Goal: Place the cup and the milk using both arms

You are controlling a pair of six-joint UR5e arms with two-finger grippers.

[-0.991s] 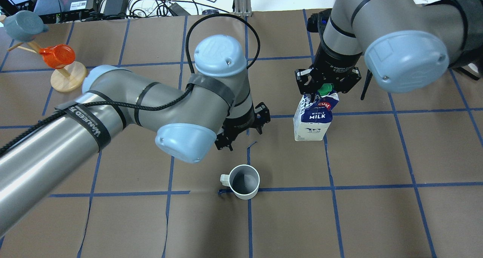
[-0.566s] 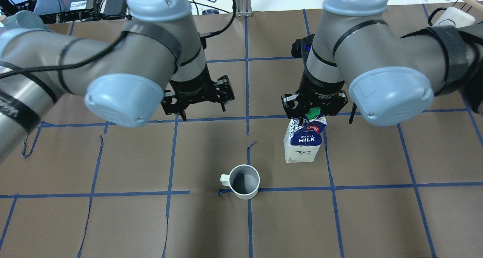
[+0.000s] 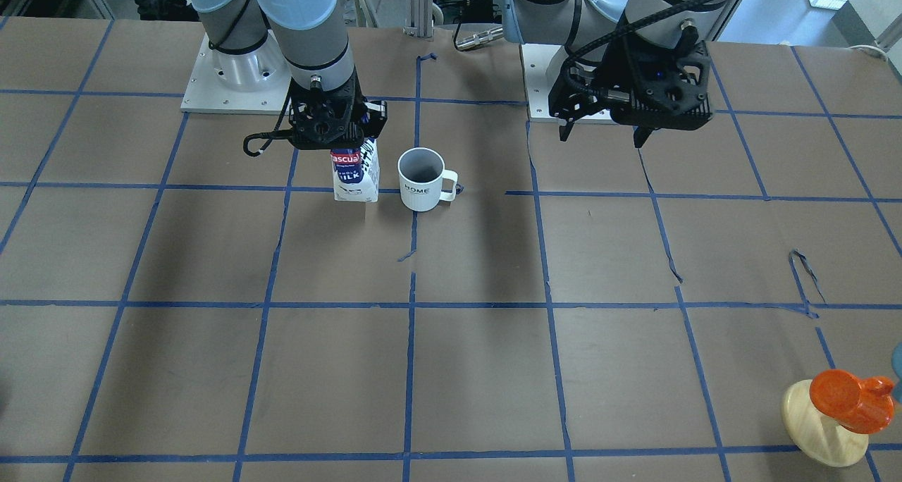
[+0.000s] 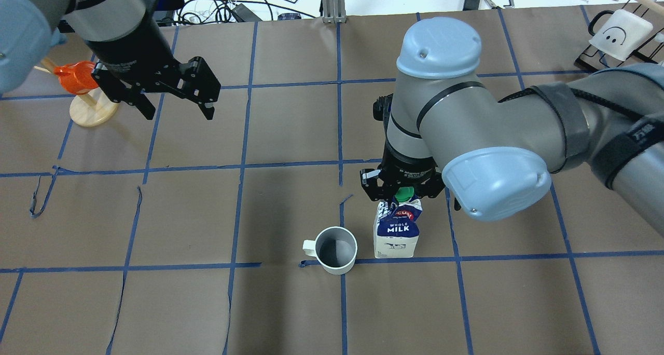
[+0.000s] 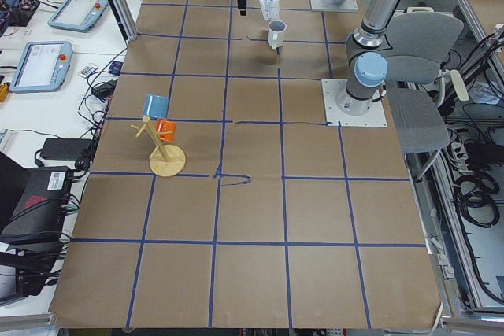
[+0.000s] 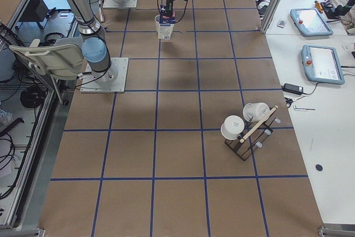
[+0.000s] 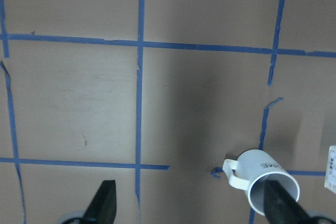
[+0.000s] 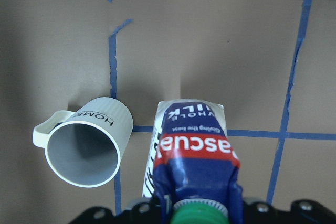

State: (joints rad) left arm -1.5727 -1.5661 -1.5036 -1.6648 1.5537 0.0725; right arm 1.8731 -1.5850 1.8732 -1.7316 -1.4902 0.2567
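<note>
Fingers of the right gripper (image 4: 402,195) are clenched on the gable top of the milk (image 4: 397,233), just under its green cap. The carton is held upright, with its "WHOLE MILK" face toward the overhead camera. A second ago the carton was well apart from the cup (image 4: 336,250), farther out across the bench (image 4: 181,303). It has since been carried in toward the robot and now stands just beside the cup, on the side away from the handle, with a narrow gap between the two. Whether its base touches the bench cannot be told. The cup has not moved: it stands upright at a crossing of the blue tape lines, mouth up, handle pointing toward the robot's left. The left gripper (image 4: 178,111), which hovered near the cup before, has pulled away to the robot's left. It is now well apart from both things, high over the bench. Its fingers are spread wide and hold nothing.
</note>
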